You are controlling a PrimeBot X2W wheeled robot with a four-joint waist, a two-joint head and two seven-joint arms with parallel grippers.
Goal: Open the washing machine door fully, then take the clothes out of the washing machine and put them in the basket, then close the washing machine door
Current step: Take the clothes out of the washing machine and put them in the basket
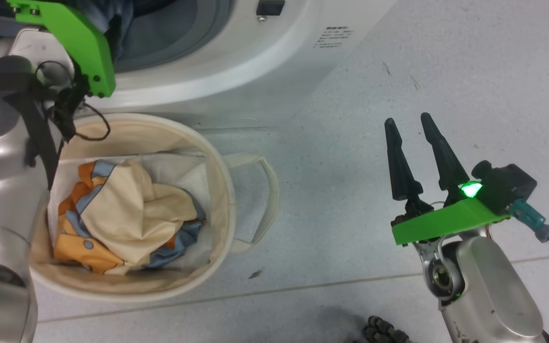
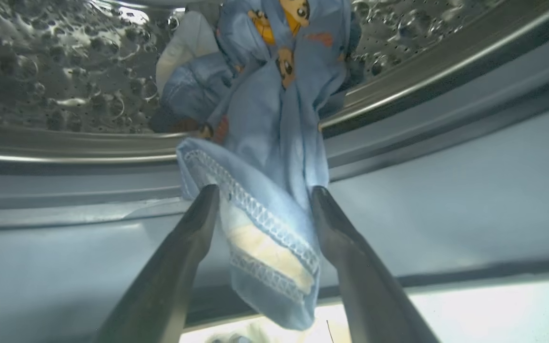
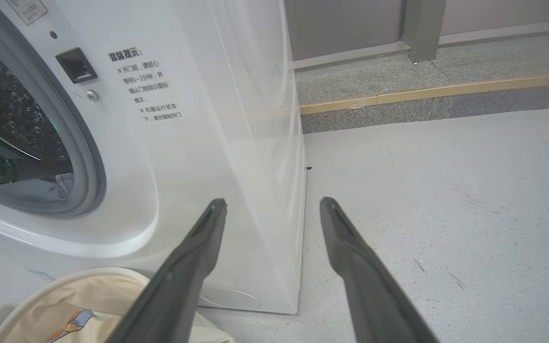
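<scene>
A blue garment with small orange prints [image 2: 274,119] hangs out of the steel drum [image 2: 41,85] over the grey rubber ring [image 2: 446,190] of the washing machine [image 1: 236,71]. Its hem lies between the fingers of my left gripper [image 2: 264,195], which is open at the drum's mouth. In the cream canvas basket [image 1: 217,190] in front of the machine lies a cream and orange garment with blue trim [image 1: 131,209]. My right gripper [image 1: 410,121] is open above the floor, to the right of the basket and holding nothing. The washing machine door is out of view.
Pale floor tiles [image 1: 350,214] stretch to the right of the machine and basket. A raised grey kerb with a yellow strip [image 3: 446,90] runs behind the machine. A dark cable chain [image 1: 384,331] lies at the bottom edge of the head view.
</scene>
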